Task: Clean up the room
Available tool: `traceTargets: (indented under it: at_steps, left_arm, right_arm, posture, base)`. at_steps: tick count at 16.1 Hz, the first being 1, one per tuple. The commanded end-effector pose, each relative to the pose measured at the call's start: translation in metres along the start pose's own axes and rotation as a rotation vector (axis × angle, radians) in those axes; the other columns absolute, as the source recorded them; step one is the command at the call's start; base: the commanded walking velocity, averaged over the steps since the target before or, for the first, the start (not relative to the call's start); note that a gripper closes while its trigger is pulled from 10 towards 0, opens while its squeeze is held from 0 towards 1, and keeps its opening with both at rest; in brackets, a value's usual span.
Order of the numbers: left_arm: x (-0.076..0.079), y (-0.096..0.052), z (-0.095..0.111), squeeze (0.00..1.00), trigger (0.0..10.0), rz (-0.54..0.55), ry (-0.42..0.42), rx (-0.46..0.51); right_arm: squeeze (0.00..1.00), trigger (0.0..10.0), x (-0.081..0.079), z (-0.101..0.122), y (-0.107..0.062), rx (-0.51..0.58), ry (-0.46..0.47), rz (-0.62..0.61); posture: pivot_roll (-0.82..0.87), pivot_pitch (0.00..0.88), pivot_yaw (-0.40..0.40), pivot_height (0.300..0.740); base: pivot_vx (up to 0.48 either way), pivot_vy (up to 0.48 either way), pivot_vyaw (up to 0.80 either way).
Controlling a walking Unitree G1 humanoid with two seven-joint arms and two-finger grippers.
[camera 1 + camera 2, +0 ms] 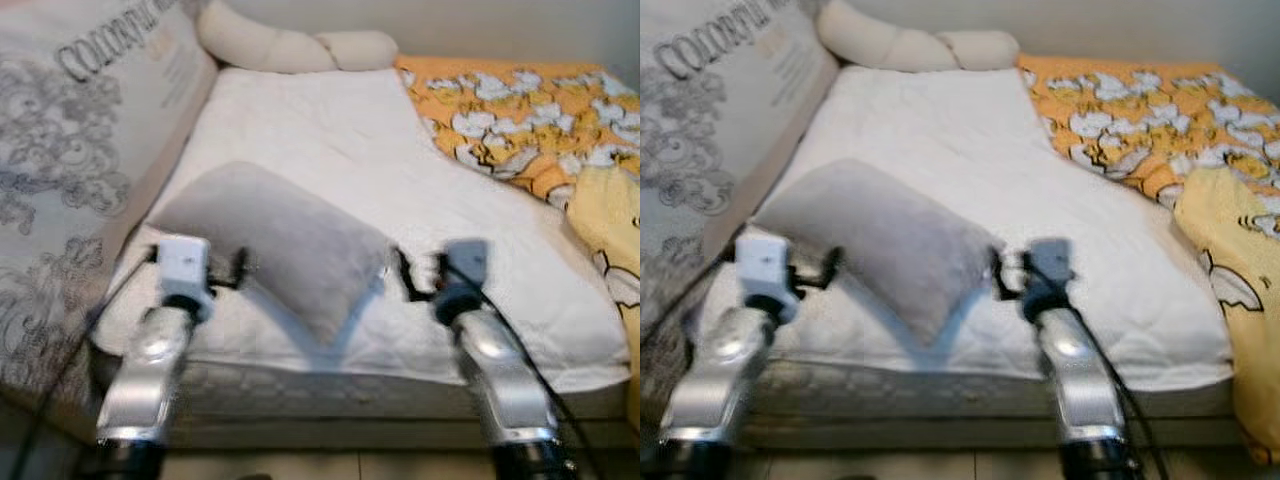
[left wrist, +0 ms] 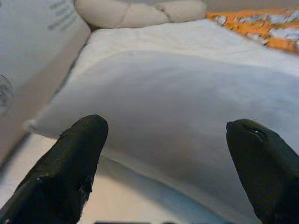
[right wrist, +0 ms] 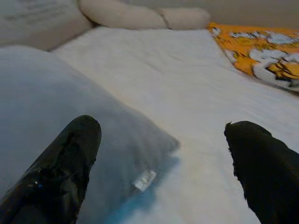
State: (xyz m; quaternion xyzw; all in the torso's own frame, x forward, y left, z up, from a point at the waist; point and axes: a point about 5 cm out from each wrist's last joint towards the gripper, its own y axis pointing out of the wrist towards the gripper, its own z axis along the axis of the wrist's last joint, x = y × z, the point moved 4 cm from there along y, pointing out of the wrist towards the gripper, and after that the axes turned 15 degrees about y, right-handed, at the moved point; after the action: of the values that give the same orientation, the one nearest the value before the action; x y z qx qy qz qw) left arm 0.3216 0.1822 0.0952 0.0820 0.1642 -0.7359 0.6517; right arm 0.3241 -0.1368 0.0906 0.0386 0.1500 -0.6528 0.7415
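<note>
I stand at the foot of a bed with both arms reaching forward over the white mattress (image 1: 330, 140). A grey pillow (image 1: 275, 240) lies tilted on the near part of the mattress, between my 2 grippers. My left gripper (image 2: 163, 140) has its fingers spread wide, pointing at the pillow's long edge and not yet touching it. My right gripper (image 3: 161, 158) is also spread wide, its left finger in front of the pillow's corner, where a small tag shows. I judge that I am lining up to take hold of the pillow from both ends; next I would need to push both grippers in and pinch the fabric. Around it: a patterned mattress (image 1: 70, 150) leans along my left, a cream bolster (image 1: 290, 45) lies at the far end, and an orange blanket (image 1: 520, 110) is bunched on my right. Nothing lies between my grippers and the pillow.
</note>
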Motion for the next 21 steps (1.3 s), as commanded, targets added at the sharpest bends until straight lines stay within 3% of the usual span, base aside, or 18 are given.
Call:
traceTargets:
  at_steps: [1,17,21]
  left_arm:
    - [0.0085,0.0037,0.0068,0.0,10.0,-0.022,-0.002,0.019]
    - [0.0083,0.0038,0.0063,0.0,10.0,-0.029,0.003,0.019]
    - [0.0093,0.0035,0.0075,0.0,10.0,-0.039,0.004,0.03]
  right_arm:
    - [0.0,10.0,0.0138,0.0038,-0.0021,0.007,-0.01,-0.037]
    - [0.0,10.0,0.016,0.0032,-0.0017,0.003,-0.018,-0.041]
    - [0.0,10.0,0.0156,0.0001,-0.0018,-0.016,-0.034,-0.029]
  posture:
    - [0.08,0.0,0.01,0.74]
    - [0.08,0.0,0.011,0.74]
    - [0.08,0.0,0.011,0.74]
  base:
    - [0.349,0.0,0.0]
    - [0.347,0.0,0.0]
    - [0.137,0.0,0.0]
